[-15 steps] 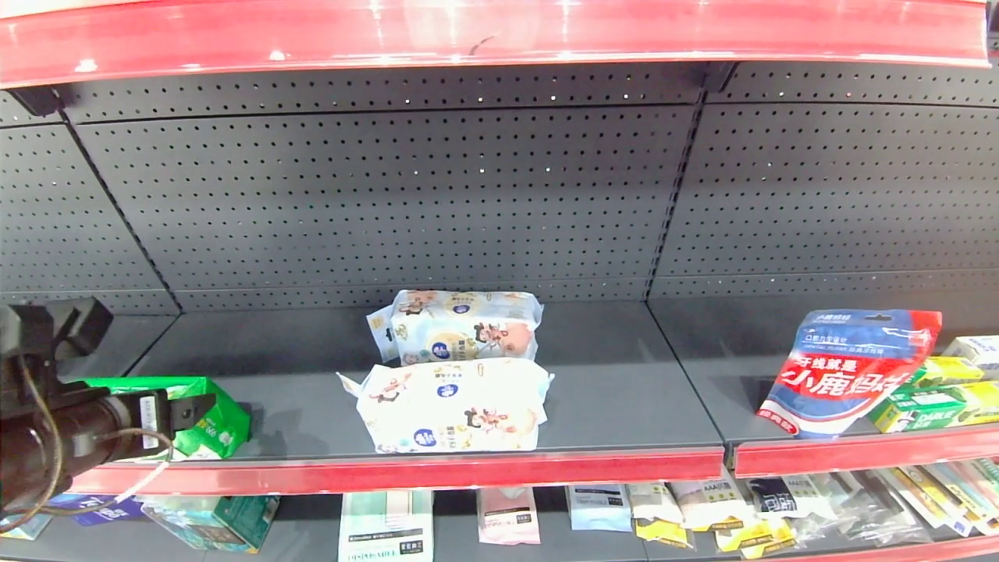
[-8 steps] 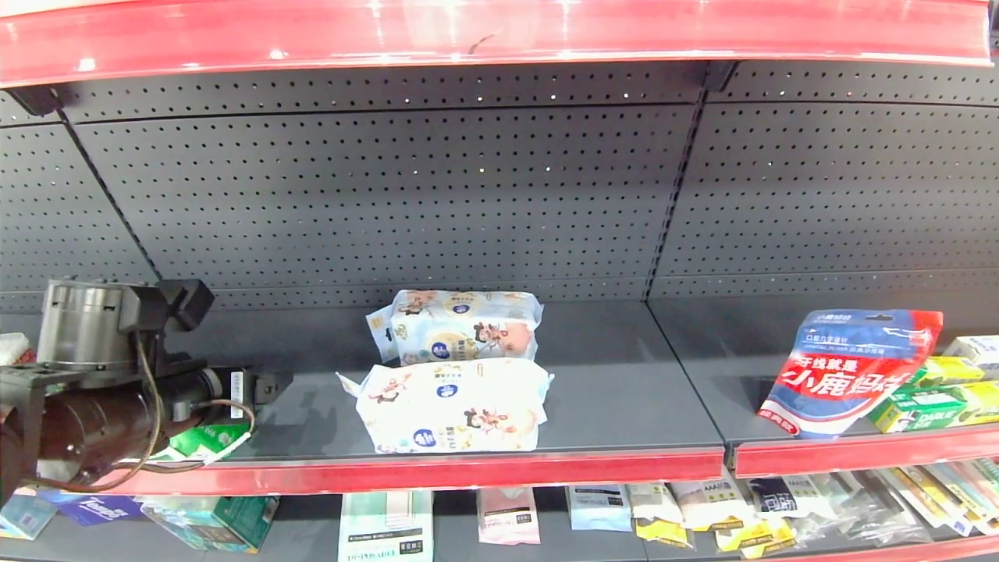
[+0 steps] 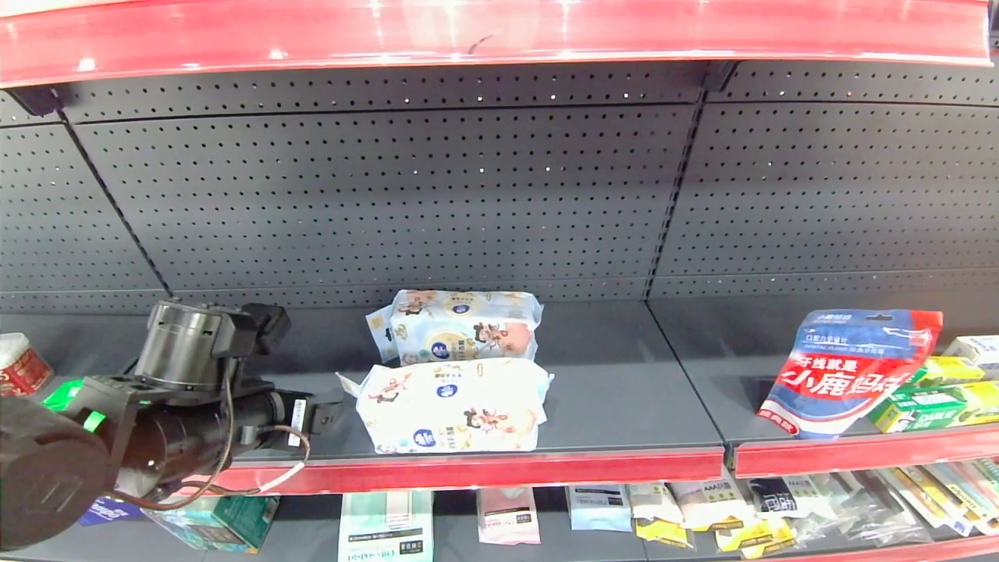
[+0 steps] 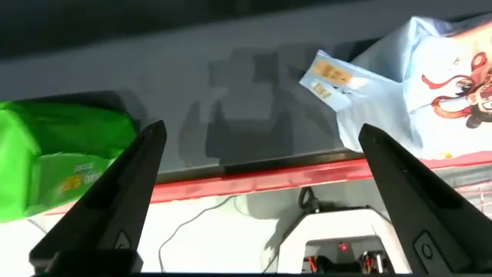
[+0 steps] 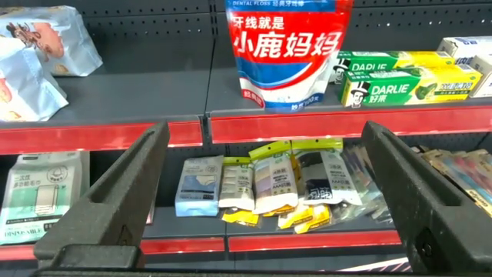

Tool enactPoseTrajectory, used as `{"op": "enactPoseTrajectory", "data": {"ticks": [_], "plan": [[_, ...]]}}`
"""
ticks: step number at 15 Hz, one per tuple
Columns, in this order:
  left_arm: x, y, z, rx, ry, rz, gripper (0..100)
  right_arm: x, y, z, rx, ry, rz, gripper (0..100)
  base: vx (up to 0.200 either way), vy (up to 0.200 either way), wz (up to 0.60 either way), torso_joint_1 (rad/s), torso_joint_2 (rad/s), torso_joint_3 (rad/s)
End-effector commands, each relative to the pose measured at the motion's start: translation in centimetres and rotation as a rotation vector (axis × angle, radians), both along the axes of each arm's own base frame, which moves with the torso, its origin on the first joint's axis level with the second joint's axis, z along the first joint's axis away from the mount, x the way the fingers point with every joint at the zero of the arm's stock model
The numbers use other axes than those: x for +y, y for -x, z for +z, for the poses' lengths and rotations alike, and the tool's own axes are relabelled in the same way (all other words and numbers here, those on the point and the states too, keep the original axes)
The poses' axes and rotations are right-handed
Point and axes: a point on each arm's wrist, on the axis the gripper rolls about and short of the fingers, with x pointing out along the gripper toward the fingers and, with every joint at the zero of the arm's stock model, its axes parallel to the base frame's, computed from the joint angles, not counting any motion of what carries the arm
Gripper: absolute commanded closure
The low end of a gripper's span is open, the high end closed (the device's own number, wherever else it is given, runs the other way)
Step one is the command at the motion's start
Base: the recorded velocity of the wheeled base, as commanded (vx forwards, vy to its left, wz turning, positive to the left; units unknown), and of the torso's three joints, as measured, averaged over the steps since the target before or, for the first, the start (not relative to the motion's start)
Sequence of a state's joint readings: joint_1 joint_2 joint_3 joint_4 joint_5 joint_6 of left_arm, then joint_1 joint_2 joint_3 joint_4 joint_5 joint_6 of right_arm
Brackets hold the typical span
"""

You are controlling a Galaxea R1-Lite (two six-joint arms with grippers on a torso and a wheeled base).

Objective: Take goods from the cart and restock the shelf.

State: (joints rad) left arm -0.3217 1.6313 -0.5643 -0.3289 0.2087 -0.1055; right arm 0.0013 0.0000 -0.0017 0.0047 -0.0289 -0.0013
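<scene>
Green soft pack lies on the grey shelf at its red edge, outside the left gripper, whose jaws stand apart and empty. In the head view the arm covers most of the pack. A cartoon-printed white pack lies nearby. The right gripper, jaws apart, faces a blue-and-red pouch.

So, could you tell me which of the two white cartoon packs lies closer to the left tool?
The front pack, by the shelf's red edge; the other pack lies behind it, nearer the back panel.
</scene>
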Motion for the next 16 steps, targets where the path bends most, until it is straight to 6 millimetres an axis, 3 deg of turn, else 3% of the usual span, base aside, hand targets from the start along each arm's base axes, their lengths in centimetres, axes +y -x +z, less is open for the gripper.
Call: {"op": "enactPoseTrajectory", "data": {"ticks": [1,16], "plan": [[-0.3,-0.4,-0.9,0.033,-0.013,-0.004,0,0.0,0.0,0.0,0.002,0.0,-0.001,0,0.0,0.0,0.0,0.0,0.0,0.0],[-1.9,-2.2,-1.3,-0.002,0.004,-0.044,0,0.0,0.0,0.0,0.002,0.0,0.0,0,0.0,0.0,0.0,0.0,0.0,0.0]]}}
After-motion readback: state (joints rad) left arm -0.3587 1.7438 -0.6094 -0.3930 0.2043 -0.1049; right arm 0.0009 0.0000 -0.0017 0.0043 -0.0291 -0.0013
